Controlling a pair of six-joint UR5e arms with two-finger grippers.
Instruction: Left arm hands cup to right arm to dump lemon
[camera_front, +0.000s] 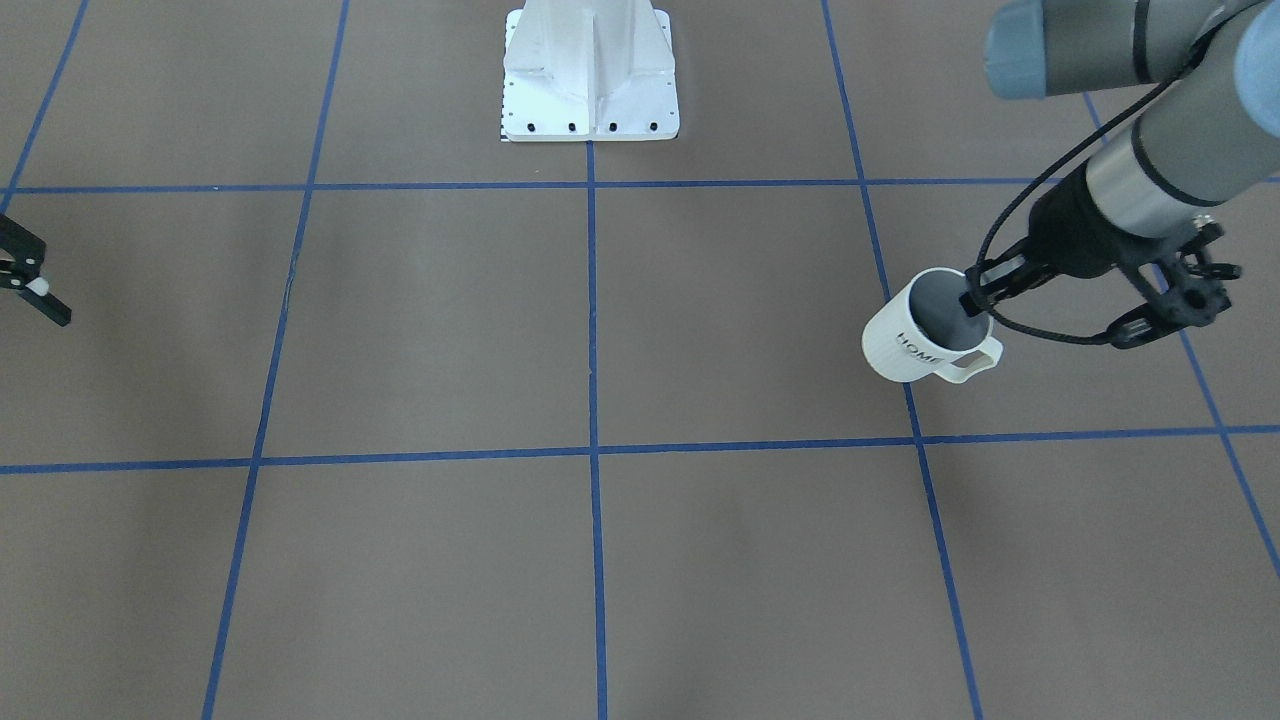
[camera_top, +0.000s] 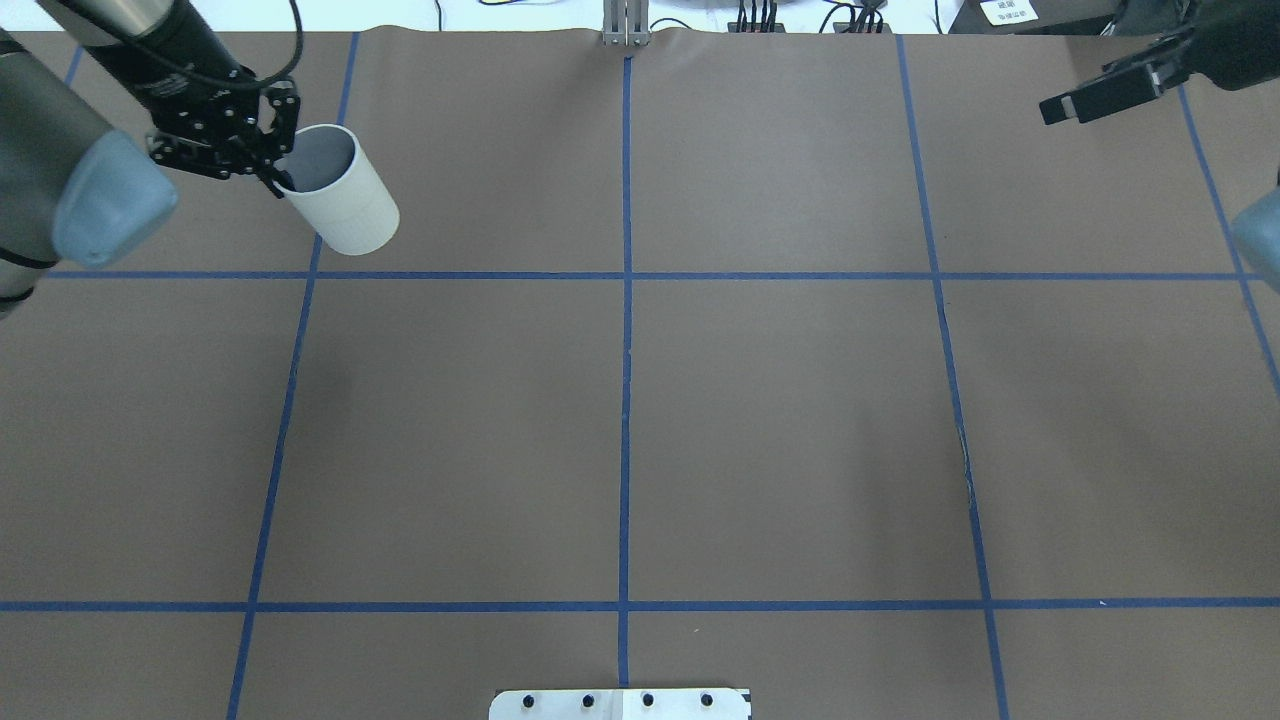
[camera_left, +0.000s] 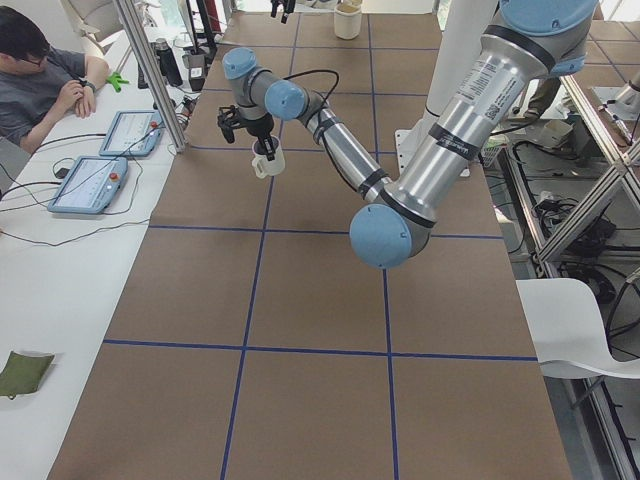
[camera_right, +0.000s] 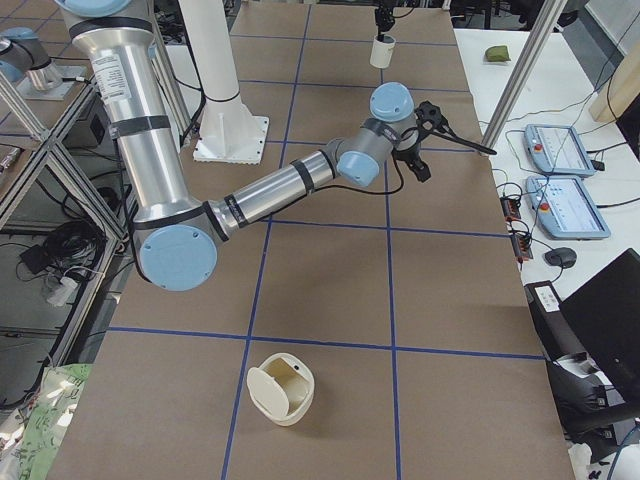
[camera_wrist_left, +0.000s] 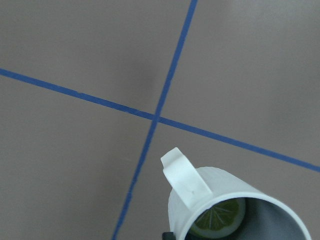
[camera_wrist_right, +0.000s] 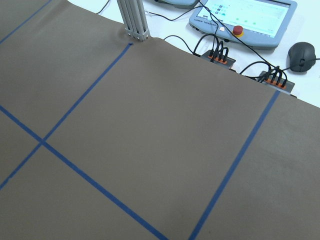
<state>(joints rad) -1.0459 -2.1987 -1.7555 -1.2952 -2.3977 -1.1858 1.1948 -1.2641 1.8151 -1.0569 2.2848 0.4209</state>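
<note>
the left arm (camera_front: 1150, 185) is holding its jaws clamped on the rim of the tilted cup (camera_front: 905, 345), lemon (camera_wrist_left: 217, 218) lying inside, above the bench (camera_front: 700, 330); the right arm's (camera_right: 280, 190) jaws are standing apart.

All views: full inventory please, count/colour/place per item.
cup: 1, white, tilted, held off the table at robot's left
lemon: 1, yellow-green, inside cup
table: 1, brown with blue tape grid
base plate: 1, white, table edge on the robot's side
cream container: 1, cream, table's right end
pendants: 2, grey-blue, side bench
operator: 1, grey shirt, seated at bench
left hand: 1, black, shut on cup rim
right hand: 1, black, open, empty, far from cup
</note>
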